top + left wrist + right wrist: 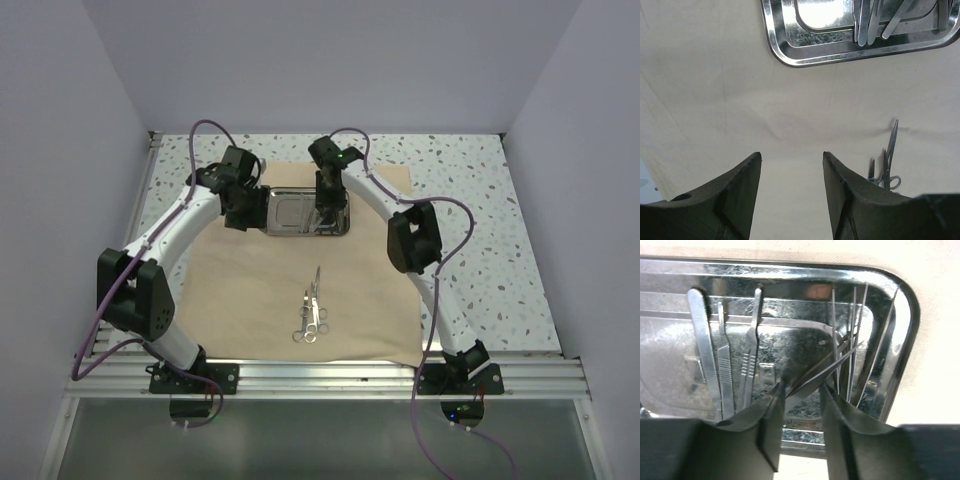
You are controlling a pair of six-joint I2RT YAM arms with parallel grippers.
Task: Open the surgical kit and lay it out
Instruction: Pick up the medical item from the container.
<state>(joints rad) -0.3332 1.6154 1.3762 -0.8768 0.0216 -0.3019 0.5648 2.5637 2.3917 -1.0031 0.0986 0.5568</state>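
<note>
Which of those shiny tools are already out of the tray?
The ring-handled scissors, lying on the tan cloth in front of the tray; the other tools sit inside the tray.

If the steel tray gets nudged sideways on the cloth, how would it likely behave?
The steel tray looks rigid and polished, so it would probably slide as one piece. The cloth beneath is soft and creased, so it may bunch. The loose instruments inside would likely shift.
</note>
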